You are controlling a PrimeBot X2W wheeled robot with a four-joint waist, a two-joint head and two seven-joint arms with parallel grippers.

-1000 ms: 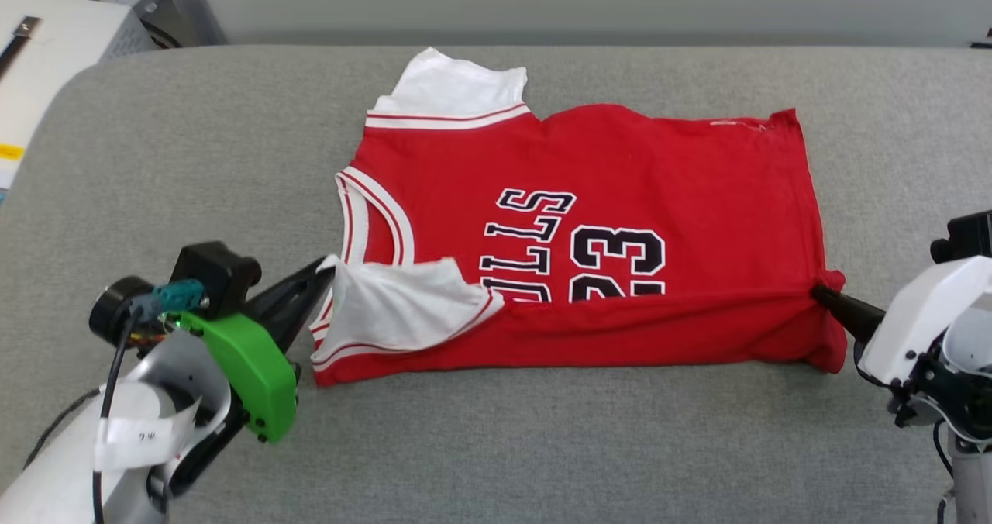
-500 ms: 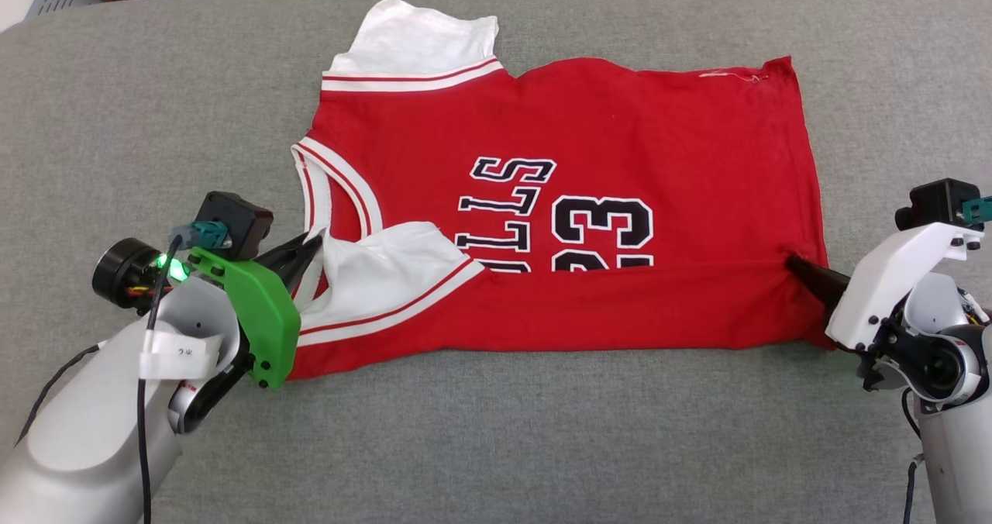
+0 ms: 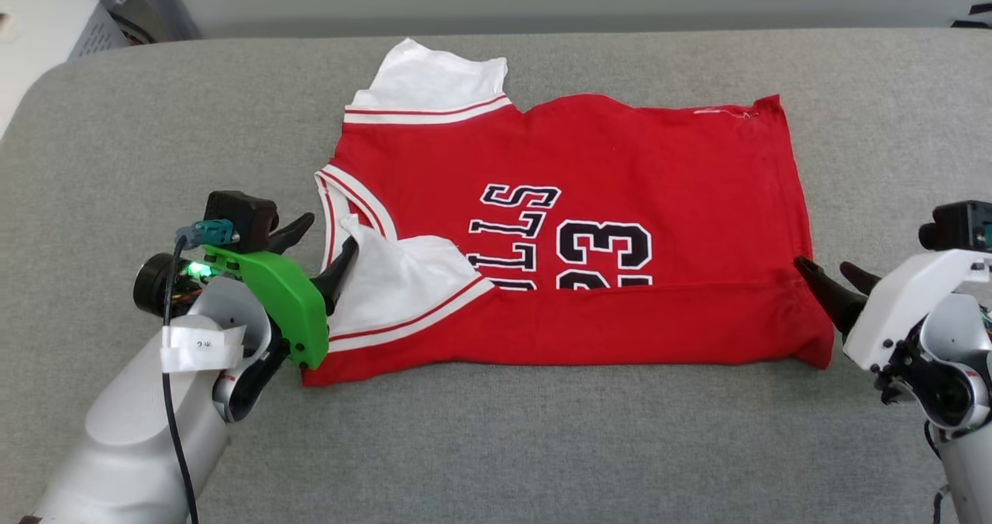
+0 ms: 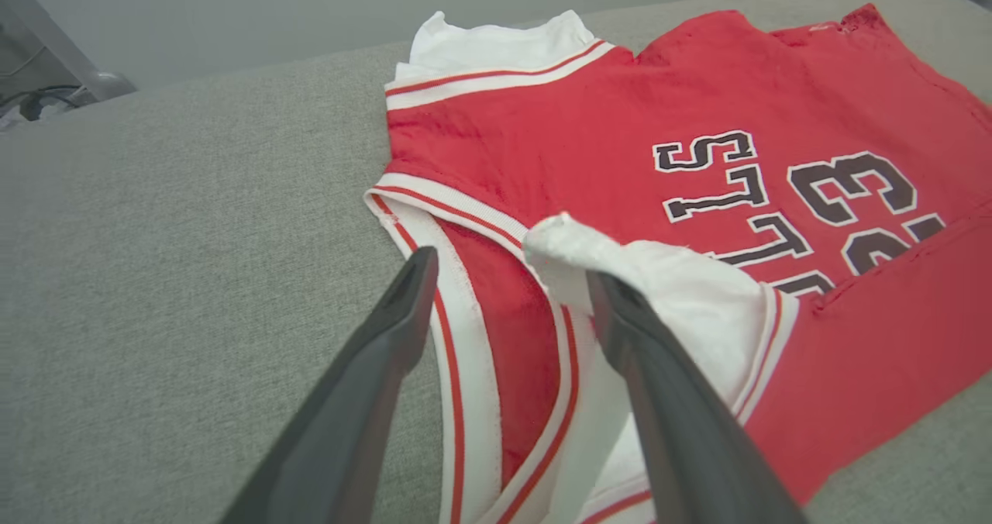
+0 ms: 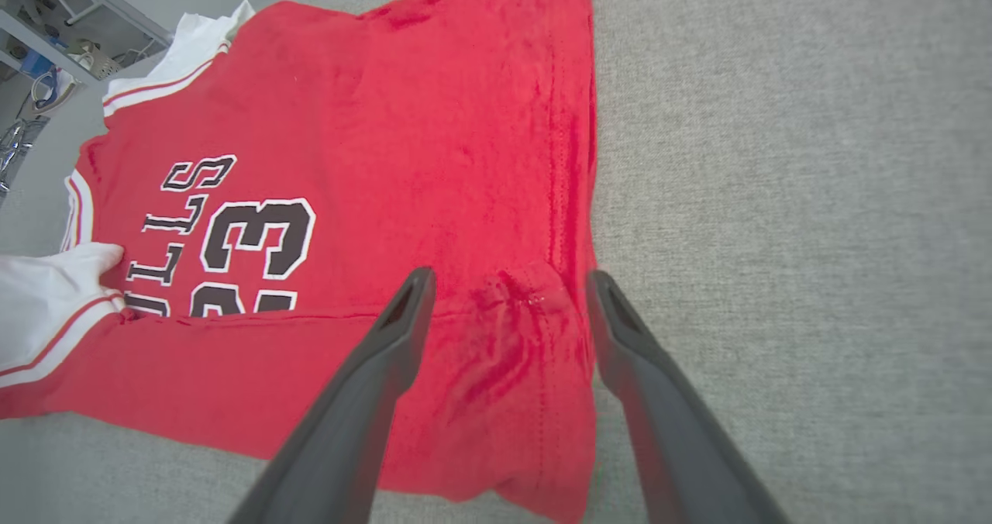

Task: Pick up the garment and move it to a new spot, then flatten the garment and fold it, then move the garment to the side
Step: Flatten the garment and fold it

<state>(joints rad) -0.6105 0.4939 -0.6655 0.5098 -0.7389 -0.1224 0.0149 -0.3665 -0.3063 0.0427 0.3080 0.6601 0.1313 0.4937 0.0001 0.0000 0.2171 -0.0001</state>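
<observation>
**Open grippers flank half-folded shirt**

The shirt (image 3: 589, 222) lies across the middle of the worktop (image 3: 496, 446), its long axis left to right. The collar points to the left edge and the near side is folded over the number. The left gripper (image 3: 333, 228) is at the collar end, the right gripper (image 3: 821, 264) at the hem, both wide open and empty. The left wrist view shows a white sleeve (image 4: 674, 307) crumpled against one finger. The right wrist view shows a puckered hem corner (image 5: 519, 307) between the jaws.

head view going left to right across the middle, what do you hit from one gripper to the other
left gripper → folded white sleeve → BULLS lettering → number 23 → red hem end → right gripper
</observation>
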